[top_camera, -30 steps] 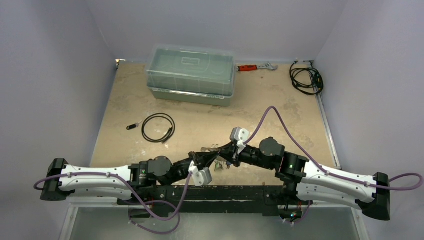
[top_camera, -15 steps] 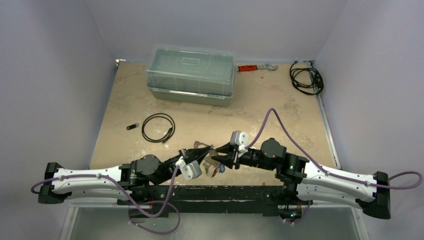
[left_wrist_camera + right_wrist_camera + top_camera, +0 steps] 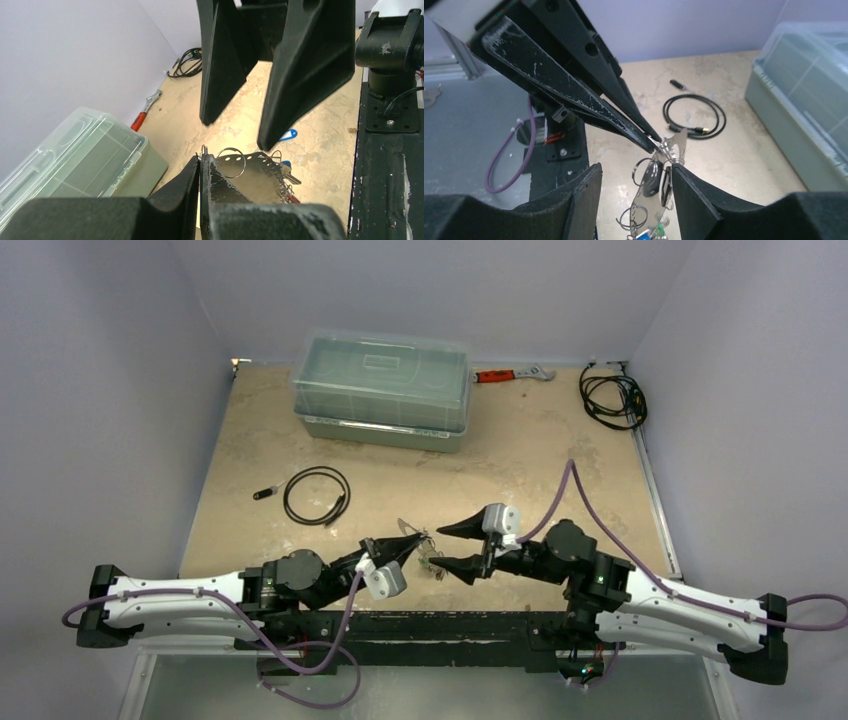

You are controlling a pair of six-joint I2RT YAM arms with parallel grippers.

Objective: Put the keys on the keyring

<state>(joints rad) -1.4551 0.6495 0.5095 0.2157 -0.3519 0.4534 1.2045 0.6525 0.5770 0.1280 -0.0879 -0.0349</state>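
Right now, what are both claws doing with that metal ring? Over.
Left gripper shut on large flat silver-grey keyring, held aloft. Right gripper open, straddling it. Small tagged keys dangling. Nothing blocking.

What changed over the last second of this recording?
The right arm's jaws opened partway, let go of the keyring and drew back slightly to the right. The left arm's jaws stay shut on its rim, pulled slightly left. The lidded plastic box, black cable loop and orange-handled wrench have not moved.

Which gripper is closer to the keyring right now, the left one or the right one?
Left. The left gripper is shut on the rim of the keyring; the right gripper is open, straddling the ring without gripping it.
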